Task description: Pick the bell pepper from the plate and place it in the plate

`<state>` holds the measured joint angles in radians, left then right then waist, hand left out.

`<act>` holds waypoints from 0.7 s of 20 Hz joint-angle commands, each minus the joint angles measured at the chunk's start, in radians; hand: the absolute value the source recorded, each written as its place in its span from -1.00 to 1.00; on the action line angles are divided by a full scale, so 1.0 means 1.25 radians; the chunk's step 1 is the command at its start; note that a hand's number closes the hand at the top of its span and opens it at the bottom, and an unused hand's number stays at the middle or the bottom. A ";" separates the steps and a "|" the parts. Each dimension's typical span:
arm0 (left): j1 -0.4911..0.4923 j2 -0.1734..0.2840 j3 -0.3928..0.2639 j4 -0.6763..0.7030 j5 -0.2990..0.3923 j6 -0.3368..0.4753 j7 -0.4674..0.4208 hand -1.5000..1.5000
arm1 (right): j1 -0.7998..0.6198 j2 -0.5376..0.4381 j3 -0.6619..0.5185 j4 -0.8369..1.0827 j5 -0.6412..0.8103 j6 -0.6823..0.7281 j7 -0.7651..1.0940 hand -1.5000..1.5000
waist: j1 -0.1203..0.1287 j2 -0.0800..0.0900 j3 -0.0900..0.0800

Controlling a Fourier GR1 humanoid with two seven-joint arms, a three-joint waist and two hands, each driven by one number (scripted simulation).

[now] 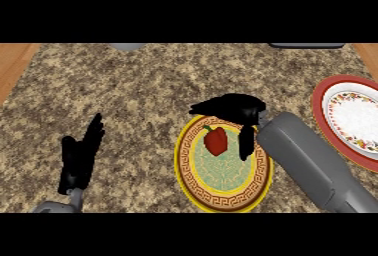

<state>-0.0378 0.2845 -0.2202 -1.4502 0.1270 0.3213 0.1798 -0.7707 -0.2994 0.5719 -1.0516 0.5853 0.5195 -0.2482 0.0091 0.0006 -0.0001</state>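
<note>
A red bell pepper (215,141) lies on the upper part of a yellow plate with a brown key-pattern rim (221,199), near the middle of the counter. My right hand (232,108) hovers at the plate's far edge, one finger stretched across the far side beyond the pepper, one finger hanging just right of it; no contact with the pepper shows. A second plate, red-rimmed with a white flowered centre (353,115), sits at the right edge. My left hand (81,155) rests open at the lower left, fingers straight and pointing up.
The speckled granite counter (125,95) has wooden strips at both far sides. A grey object (128,46) and a dark one (306,45) poke in at the back edge.
</note>
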 commanded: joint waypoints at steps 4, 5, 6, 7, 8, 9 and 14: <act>-0.022 -0.022 0.048 0.079 -0.011 -0.041 -0.036 0.00 | 0.044 0.028 -0.015 -0.019 0.088 0.034 -0.018 -1.00 | -0.006 -0.001 0.000; -0.027 0.008 0.059 0.021 -0.008 -0.048 0.021 0.00 | -0.004 0.069 -0.027 0.089 0.108 0.006 -0.045 -1.00 | 0.000 0.001 0.000; -0.019 -0.039 0.031 0.029 -0.031 -0.032 0.000 0.00 | 0.010 0.037 -0.051 0.063 0.117 0.015 -0.084 -1.00 | -0.002 0.000 0.000; -0.071 -0.024 0.073 0.080 -0.010 -0.057 -0.026 0.00 | 0.051 0.038 -0.028 0.028 0.129 0.009 -0.061 -1.00 | -0.006 0.000 0.000; 0.002 -0.031 0.032 -0.038 -0.040 -0.013 0.055 0.00 | 0.016 0.060 -0.064 -0.004 0.110 0.067 -0.014 -1.00 | -0.003 -0.002 0.000; -0.008 -0.046 0.028 -0.009 -0.057 -0.015 0.015 0.00 | -0.002 0.083 -0.059 0.091 0.146 0.024 -0.055 -1.00 | 0.000 0.000 0.000; -0.052 -0.056 0.086 0.098 -0.046 -0.058 -0.026 0.00 | 0.038 0.079 -0.091 0.069 0.185 0.026 -0.091 -1.00 | -0.005 0.000 0.000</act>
<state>-0.0652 0.2369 -0.1463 -1.4047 0.0727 0.2722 0.1770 -0.7450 -0.2059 0.4864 -0.9669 0.7791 0.5462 -0.3307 0.0057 0.0005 0.0000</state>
